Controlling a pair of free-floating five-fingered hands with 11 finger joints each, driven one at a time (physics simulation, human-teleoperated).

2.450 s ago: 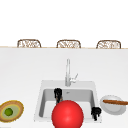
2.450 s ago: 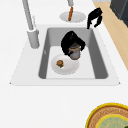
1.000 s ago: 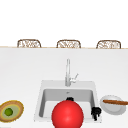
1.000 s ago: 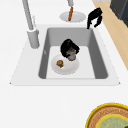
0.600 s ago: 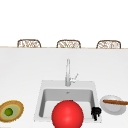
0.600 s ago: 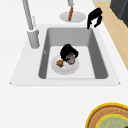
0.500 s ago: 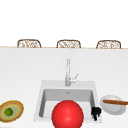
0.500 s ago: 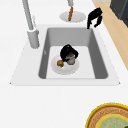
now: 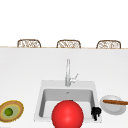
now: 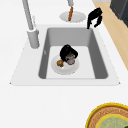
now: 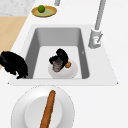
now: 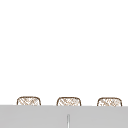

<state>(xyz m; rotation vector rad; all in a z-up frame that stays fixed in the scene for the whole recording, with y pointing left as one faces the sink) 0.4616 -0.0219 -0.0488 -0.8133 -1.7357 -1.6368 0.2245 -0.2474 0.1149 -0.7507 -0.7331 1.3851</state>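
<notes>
In the sink [image 10: 100, 62] lies a white plate [image 10: 56, 68] with a small brown bun-like thing [image 10: 60, 63] on it. My left hand [image 10: 67, 52] is over that plate, its fingers curled round a small grey can [image 11: 57, 66] that stands on the plate [image 11: 71, 72] beside the brown thing [image 11: 68, 65]. A big red ball [image 9: 67, 114] covers the sink's front in the front view and hides this hand there. My right hand [image 9: 96, 112] hangs by the sink's front right corner, fingers relaxed and pointing down, holding nothing; it shows in both side views [image 10: 94, 17] [image 11: 13, 64].
A tall tap [image 9: 67, 73] stands behind the sink. To the right of the sink is a white plate [image 9: 111, 108] with a baguette [image 9: 115, 102] on it. At the left, a woven bowl [image 9: 15, 113] holds a green fruit [image 9: 8, 112]. Three chair backs stand beyond the counter.
My left hand has sunk lower into the sink, behind the red ball in the front view, and now sits close over the plate. The right hand has not moved.
</notes>
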